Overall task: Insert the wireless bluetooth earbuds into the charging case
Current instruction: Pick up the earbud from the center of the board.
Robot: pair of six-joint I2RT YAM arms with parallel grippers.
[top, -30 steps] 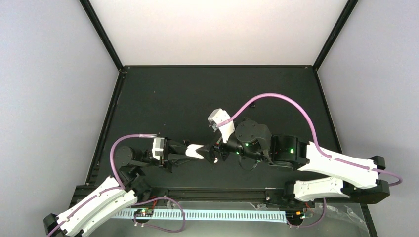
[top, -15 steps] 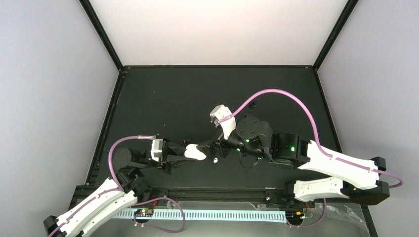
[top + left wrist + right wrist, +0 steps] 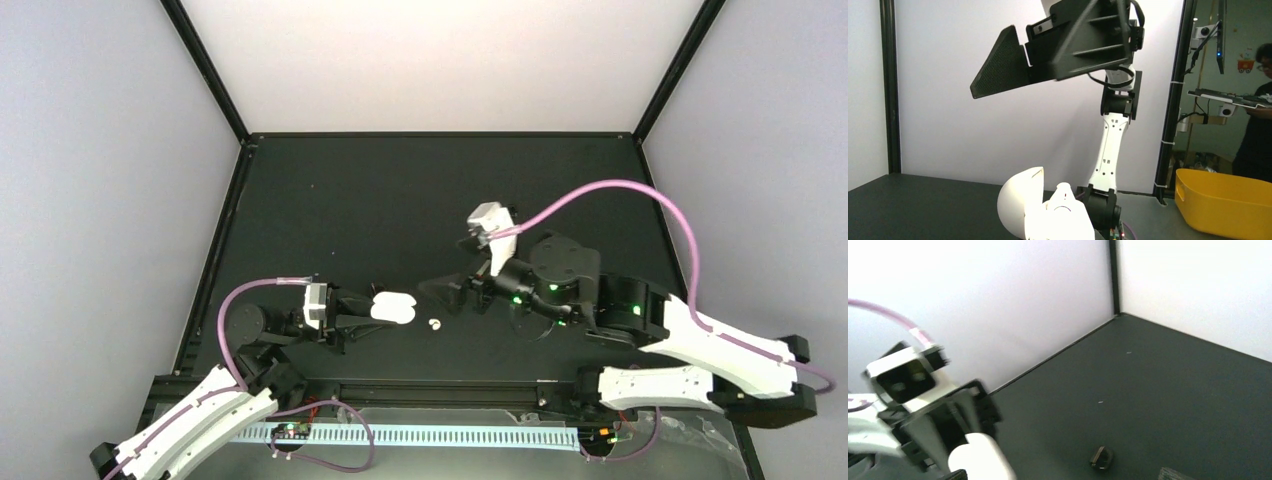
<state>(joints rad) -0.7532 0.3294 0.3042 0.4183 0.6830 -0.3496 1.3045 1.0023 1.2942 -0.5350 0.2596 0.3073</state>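
Observation:
My left gripper [image 3: 383,311] is shut on the open white charging case [image 3: 395,307] and holds it just above the mat. In the left wrist view the case [image 3: 1048,220] has its lid [image 3: 1020,202] raised, and a small white piece [image 3: 1064,192] stands up inside it. One white earbud [image 3: 435,324] lies on the mat just right of the case. My right gripper [image 3: 450,294] is open and empty, right of the case and apart from it. One of its fingers [image 3: 1000,75] shows high in the left wrist view. The case also shows in the right wrist view [image 3: 979,459].
A small black squarish object [image 3: 1102,457] lies on the dark mat in the right wrist view. A black frame [image 3: 440,134] and pale walls bound the mat. A yellow bin [image 3: 1223,202] stands outside the enclosure.
My right gripper has drawn back to the right and up, away from the case. My left gripper has shifted a little to the left with the case. The loose earbud has stayed put.

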